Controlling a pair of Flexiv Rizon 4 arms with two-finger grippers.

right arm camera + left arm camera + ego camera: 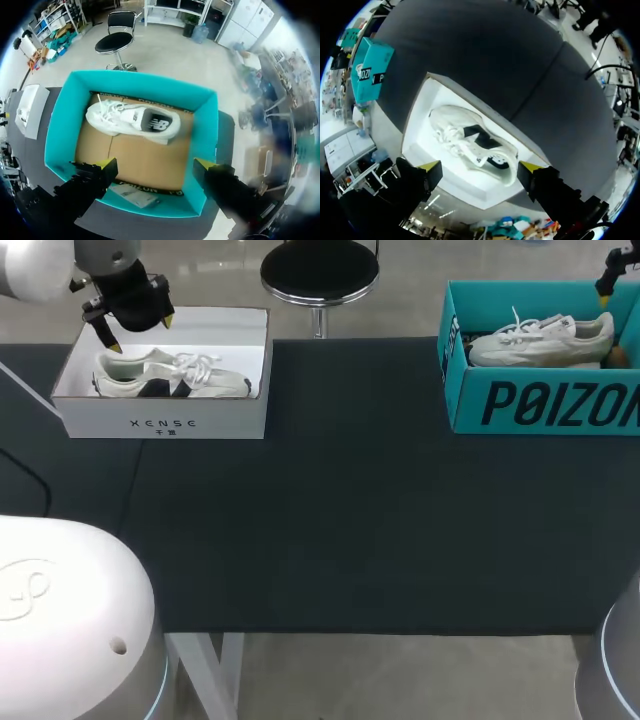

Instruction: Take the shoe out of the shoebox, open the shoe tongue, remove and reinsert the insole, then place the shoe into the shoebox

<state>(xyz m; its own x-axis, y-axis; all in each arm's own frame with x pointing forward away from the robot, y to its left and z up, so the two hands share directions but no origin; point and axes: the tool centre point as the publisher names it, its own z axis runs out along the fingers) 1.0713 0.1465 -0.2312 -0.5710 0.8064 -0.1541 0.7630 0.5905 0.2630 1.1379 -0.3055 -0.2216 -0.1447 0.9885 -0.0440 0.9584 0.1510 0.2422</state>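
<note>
A white shoebox [232, 410] stands at the table's back left with a white and black sneaker [170, 375] lying in it. My left gripper [138, 332] hangs open above that box's left end; in the left wrist view the sneaker [470, 142] lies ahead of its spread fingers [431, 170]. A teal shoebox [540, 405] at the back right holds a white sneaker [540, 340]. My right gripper [155, 167] hovers open over the teal box [57, 130], with the sneaker [132, 121] on the cardboard floor ahead of its fingers.
A dark cloth [350, 510] covers the table between the two boxes. A folded paper [134, 195] lies inside the teal box near its wall. The white box [425, 107] sits close to the table's rear edge.
</note>
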